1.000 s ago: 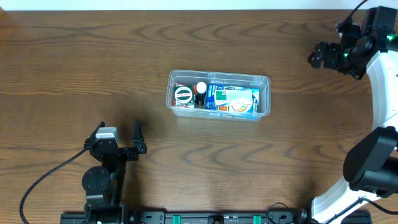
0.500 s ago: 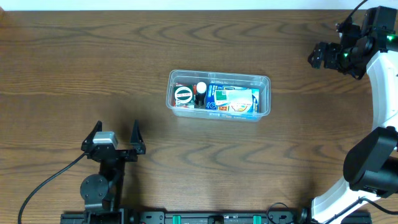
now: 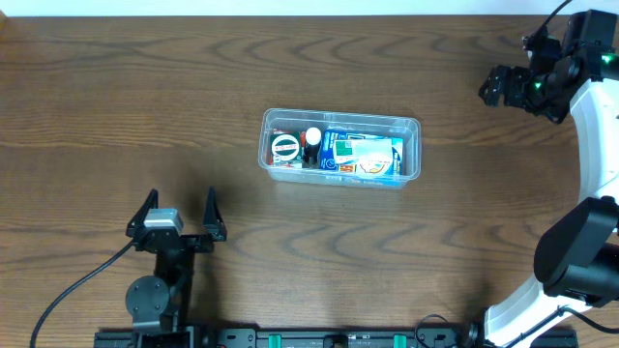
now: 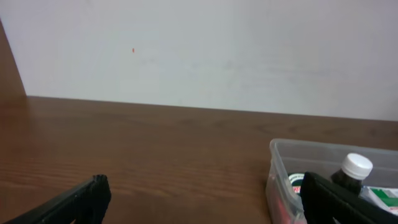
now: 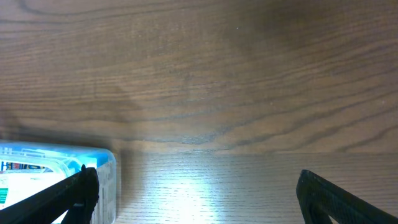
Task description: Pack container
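The clear plastic container [image 3: 411, 126] sits at the table's middle. It holds a blue-and-white carton [image 3: 363, 156], a dark bottle with a white cap [image 3: 312, 139] and a round white-lidded item [image 3: 284, 148]. My left gripper [image 3: 180, 216] is open and empty, well above the table near the front edge, left of the container. In the left wrist view its fingers [image 4: 202, 199] frame bare wood, with the container [image 4: 280, 155] and the bottle [image 4: 354, 171] at right. My right gripper [image 3: 493, 87] is open and empty, far right and behind the container. The right wrist view [image 5: 196, 193] shows the container's end [image 5: 102, 171].
The wooden table [image 3: 116, 97] runs to a white wall [image 4: 199, 50] at the back. The right arm's white base [image 3: 580, 261] stands at the right edge. A black cable [image 3: 68, 280] trails from the left arm near the front edge.
My left gripper has risen slightly, staying open. The right arm and the container have not moved.
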You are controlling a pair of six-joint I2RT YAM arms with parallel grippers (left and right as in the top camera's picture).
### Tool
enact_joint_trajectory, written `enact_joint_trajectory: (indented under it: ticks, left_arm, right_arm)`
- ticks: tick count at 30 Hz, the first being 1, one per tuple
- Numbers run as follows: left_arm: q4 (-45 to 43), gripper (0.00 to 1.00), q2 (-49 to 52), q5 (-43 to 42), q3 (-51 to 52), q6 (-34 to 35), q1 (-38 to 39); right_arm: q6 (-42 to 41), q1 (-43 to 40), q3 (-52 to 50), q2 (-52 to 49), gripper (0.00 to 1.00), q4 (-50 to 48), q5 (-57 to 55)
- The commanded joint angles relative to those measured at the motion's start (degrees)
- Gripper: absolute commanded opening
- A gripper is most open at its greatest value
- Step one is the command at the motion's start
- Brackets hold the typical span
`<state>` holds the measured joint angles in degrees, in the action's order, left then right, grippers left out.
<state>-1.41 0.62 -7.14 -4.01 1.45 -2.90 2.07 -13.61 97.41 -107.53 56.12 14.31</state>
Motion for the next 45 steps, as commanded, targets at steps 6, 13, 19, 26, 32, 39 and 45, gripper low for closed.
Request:
enact_joint_trajectory:
  ticks: [6, 13, 19, 26, 32, 39, 45]
  left_arm:
    - [1.62, 0.98, -0.52, -0.35, 3.78, -0.13, -0.31]
    - [4.76, 0.98, -0.04, -0.33, 3.78, -0.15, -0.31]
    - [4.79, 0.98, 0.42, -0.33, 3.78, -0.15, -0.31]
    - [4.79, 0.98, 0.42, -0.33, 3.78, -0.15, -0.31]
    - [4.79, 0.98, 0.42, -0.33, 3.78, -0.15, -0.31]
    - [4.79, 0.98, 0.42, -0.33, 3.78, -0.15, -0.31]
    - [4.79, 0.98, 0.42, -0.33, 3.78, -0.15, -0.31]
  right_arm:
    - [-0.31, -0.26, 0.24, -0.11, 0.99, 0.09, 0.04]
    - [-0.31, -0.26, 0.24, -0.11, 0.99, 0.09, 0.04]
    - [-0.31, -0.26, 0.24, -0.11, 0.99, 0.09, 0.02]
    - [-0.31, -0.26, 0.24, -0.11, 0.99, 0.09, 0.02]
    - [-0.31, -0.26, 0.24, -0.11, 0.99, 0.09, 0.04]
    - [-0.31, -0.26, 0.24, -0.11, 0.99, 0.09, 0.04]
    - [-0.31, 0.28, 0.24, 2.45, 0.99, 0.15, 0.02]
